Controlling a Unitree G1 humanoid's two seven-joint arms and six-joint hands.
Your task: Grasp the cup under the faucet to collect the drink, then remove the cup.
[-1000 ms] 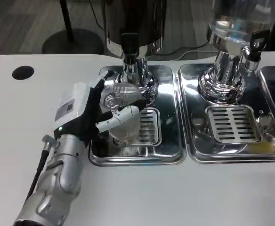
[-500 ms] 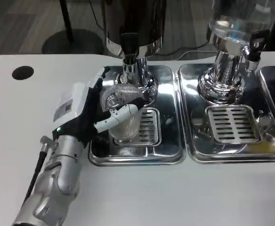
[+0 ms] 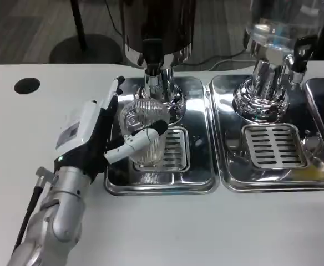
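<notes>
Steel trays (image 3: pixel 206 185) on white table (image 3: pixel 217 233)

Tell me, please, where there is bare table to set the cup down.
Bare white table runs in front of both drip trays, and left of the left tray toward the black hole. Crowded: the left hand is open around the cup under the faucet.

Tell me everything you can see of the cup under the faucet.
The cup is clear, ribbed plastic by its look, and standing upright. It sits over the slotted grate of the left steel drip tray, just below the black-handled faucet of the dark dispenser. The left robot hand is open around it, a white finger across its front. Any contents cannot be made out.
</notes>
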